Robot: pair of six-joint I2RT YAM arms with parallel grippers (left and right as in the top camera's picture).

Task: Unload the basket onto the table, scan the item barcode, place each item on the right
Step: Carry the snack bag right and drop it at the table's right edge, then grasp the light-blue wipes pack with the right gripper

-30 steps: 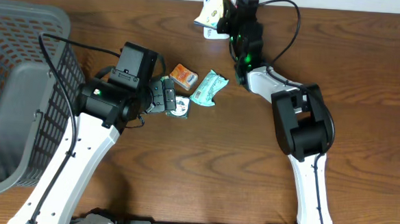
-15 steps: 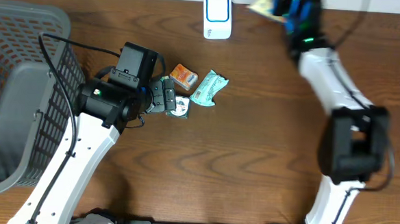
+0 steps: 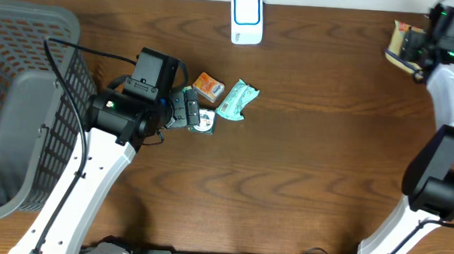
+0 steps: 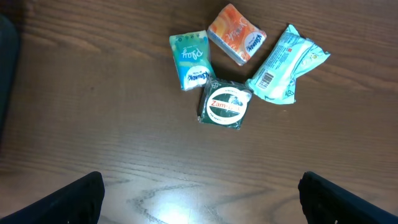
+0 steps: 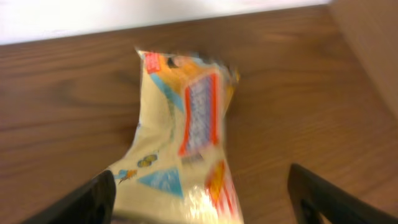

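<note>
At far right, blurred packet (image 5: 186,143), right gripper (image 5: 200,180) partly cropped

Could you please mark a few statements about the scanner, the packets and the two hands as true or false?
1. The left hand is open. True.
2. The scanner lies in the basket. False: it stands on the table, outside the basket.
3. The orange packet lies next to the pale green packet. True.
4. The right hand is over the orange packet. False: it is at a yellow packet.
</note>
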